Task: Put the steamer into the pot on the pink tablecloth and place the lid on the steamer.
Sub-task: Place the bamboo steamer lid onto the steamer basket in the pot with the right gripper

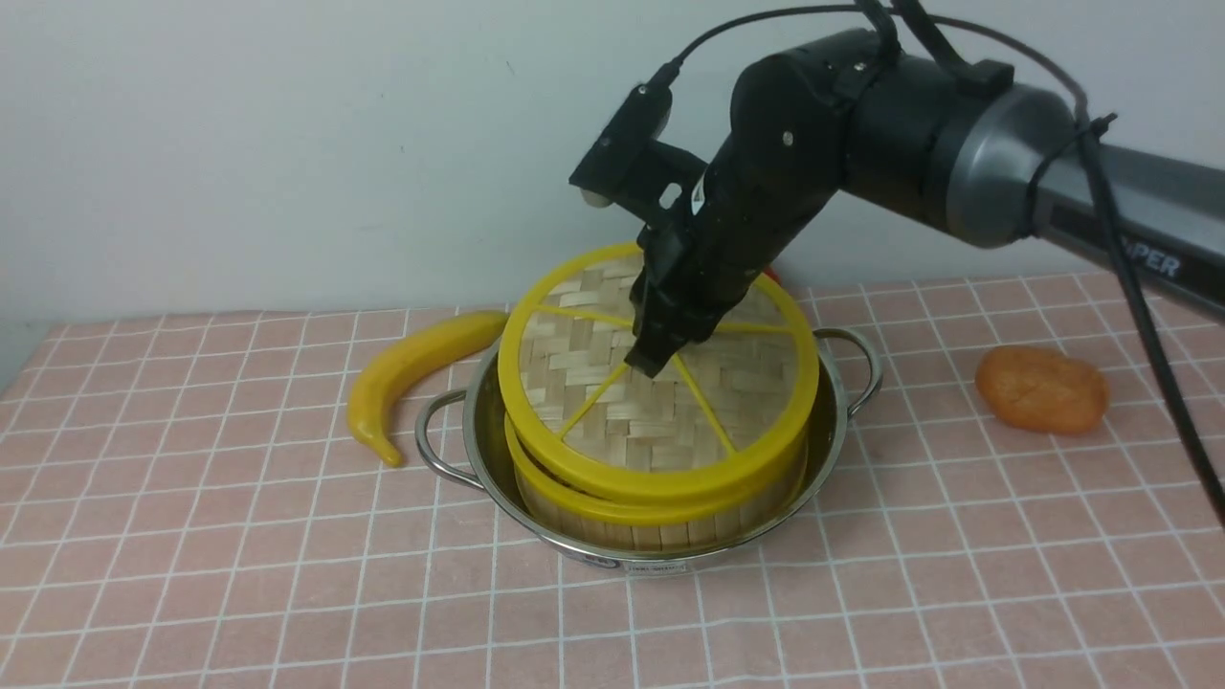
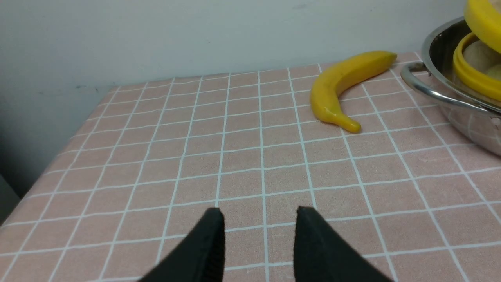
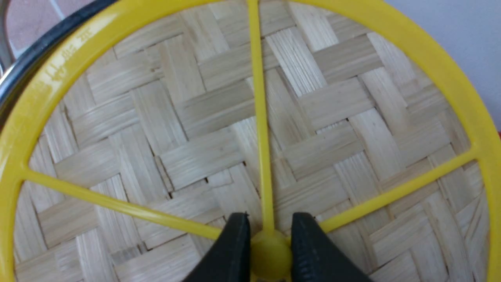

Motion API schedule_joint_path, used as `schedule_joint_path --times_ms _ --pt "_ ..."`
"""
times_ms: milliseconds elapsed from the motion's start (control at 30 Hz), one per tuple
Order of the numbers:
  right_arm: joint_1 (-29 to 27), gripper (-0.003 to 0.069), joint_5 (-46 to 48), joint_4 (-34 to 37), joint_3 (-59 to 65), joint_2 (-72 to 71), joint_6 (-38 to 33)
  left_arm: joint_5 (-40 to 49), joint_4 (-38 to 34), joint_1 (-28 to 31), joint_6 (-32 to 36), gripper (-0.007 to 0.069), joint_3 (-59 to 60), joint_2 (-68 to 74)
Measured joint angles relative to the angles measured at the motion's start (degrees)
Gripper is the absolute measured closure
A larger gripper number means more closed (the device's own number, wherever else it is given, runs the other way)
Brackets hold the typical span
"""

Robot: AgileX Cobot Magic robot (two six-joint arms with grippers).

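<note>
The steamer (image 1: 660, 522) stands inside the steel pot (image 1: 478, 450) on the pink tablecloth (image 1: 239, 574). The woven lid (image 1: 660, 402) lies tilted over the steamer, its near edge on the steamer's rim. In the left wrist view the lid (image 2: 483, 19) is raised above the steamer's yellow rim (image 2: 469, 74), and the steamer's bare inside shows in the gap. My right gripper (image 1: 651, 364) reaches down onto the lid's middle. It (image 3: 268, 219) is shut on the small yellow hub (image 3: 271, 254). My left gripper (image 2: 259, 213) hangs open over bare cloth, holding nothing; the front view does not show it.
A yellow banana (image 1: 412, 368) lies just left of the pot, close to its left handle. An orange lump (image 1: 1041, 388) sits on the cloth at the right. Something small and red (image 1: 773, 275) peeks out behind the lid. A pale wall closes off the back.
</note>
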Motion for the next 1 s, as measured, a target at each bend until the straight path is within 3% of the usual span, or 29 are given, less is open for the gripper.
schedule_joint_path --times_ms 1000 --pt "0.00 0.0513 -2.18 2.57 0.00 2.02 -1.30 0.00 0.00 0.00 0.00 0.0382 0.00 0.00"
